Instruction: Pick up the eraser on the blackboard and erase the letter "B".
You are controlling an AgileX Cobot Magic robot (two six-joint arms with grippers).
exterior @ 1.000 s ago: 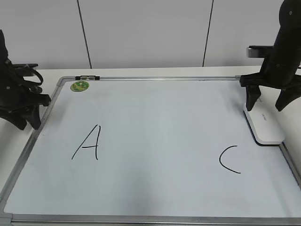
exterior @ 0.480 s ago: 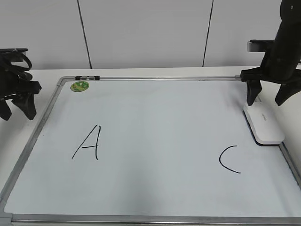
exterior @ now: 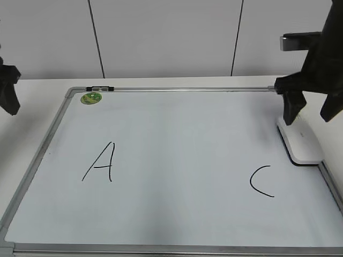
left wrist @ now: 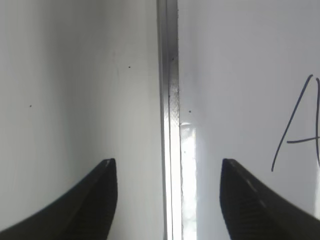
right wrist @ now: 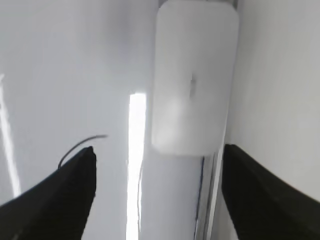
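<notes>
The large white dry-erase blackboard [exterior: 177,160] with its silver frame lies flat, bearing a black "A" [exterior: 99,162] and "C" [exterior: 261,181]. My right gripper [exterior: 312,107] hangs spread above the flat white plastic eraser [exterior: 299,141] at the board's right edge. My left gripper [left wrist: 167,175], spread, straddles the left frame.
</notes>
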